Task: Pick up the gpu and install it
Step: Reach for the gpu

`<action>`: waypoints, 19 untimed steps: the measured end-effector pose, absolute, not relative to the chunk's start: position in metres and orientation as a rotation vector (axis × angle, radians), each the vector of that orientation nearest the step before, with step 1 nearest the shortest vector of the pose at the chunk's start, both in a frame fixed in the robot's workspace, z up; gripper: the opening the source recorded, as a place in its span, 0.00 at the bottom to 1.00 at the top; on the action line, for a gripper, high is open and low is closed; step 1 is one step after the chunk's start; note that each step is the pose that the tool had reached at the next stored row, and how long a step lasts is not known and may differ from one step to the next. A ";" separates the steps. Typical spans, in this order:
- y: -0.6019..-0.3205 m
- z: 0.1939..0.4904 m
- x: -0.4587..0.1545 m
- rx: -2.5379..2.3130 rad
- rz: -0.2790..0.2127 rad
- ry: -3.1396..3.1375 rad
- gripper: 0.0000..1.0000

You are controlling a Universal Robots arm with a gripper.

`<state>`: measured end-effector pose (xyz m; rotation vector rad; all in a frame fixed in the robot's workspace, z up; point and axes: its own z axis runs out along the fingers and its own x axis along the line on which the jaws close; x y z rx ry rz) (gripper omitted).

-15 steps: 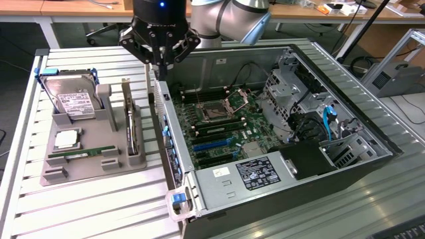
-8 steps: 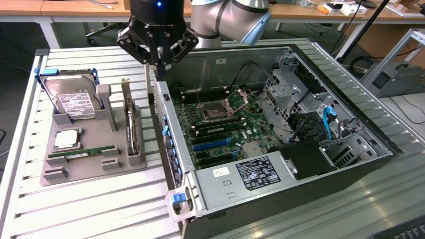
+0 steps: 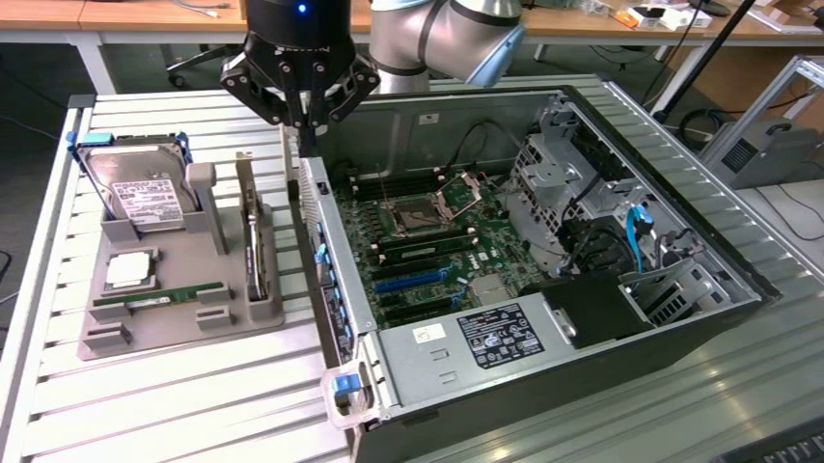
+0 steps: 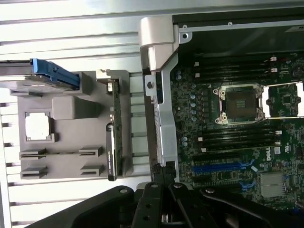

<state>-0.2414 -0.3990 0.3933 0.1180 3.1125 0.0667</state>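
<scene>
Black gripper with jaws pressed fully together, gripping nothing, hung over the open computer case's side wall, the gpu stood upright in the gray tray just beside.

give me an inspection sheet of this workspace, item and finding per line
surface: slatted metal table
job's things: gpu on edge in grey tray, untouched; open computer case beside the tray
clutter: hard drive, processor and memory stick in the same tray
grippers: gripper shut, holding nothing, above the case wall next to the tray
cables: blue cable inside the case
surroundings: wooden desks behind the table
</scene>
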 end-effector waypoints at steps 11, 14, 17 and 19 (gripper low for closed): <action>-0.399 0.393 -0.249 0.118 0.067 3.112 0.11; -0.399 0.393 -0.251 0.118 0.067 3.112 0.11; -0.399 0.393 -0.252 0.118 0.067 3.112 0.11; -0.399 0.393 -0.253 0.118 0.067 3.113 0.11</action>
